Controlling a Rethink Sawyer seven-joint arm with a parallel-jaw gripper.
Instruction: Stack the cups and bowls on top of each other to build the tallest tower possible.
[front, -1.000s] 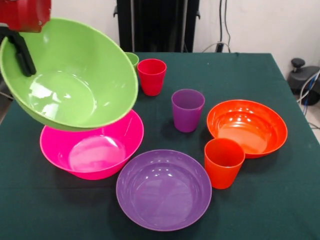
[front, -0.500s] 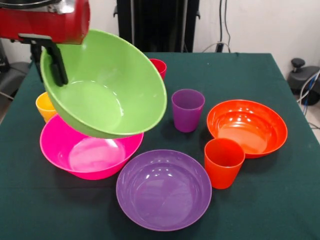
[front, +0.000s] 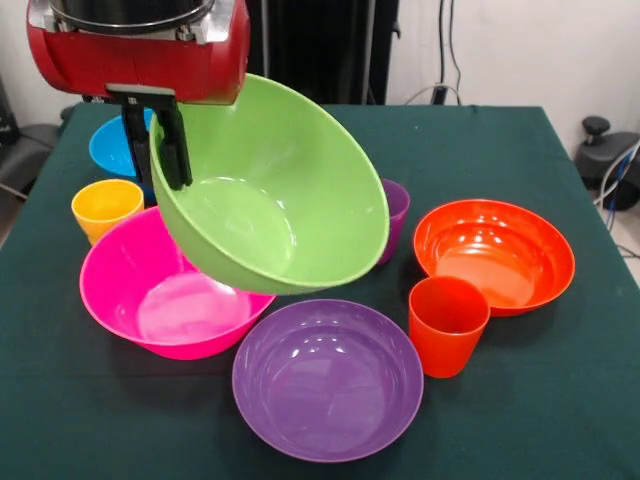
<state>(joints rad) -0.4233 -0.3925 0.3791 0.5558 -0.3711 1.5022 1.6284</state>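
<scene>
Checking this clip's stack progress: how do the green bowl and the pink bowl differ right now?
The green bowl hangs tilted in the air, its rim pinched by the end effector; the pink bowl sits level on the table, untouched. The green bowl overlaps the pink bowl's right side from above. Both are wide, glossy and empty.

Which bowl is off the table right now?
The green bowl: the gripper grips its rim and holds it tilted above the pink bowl. The purple bowl, orange bowl and blue bowl sit on the table.
</scene>
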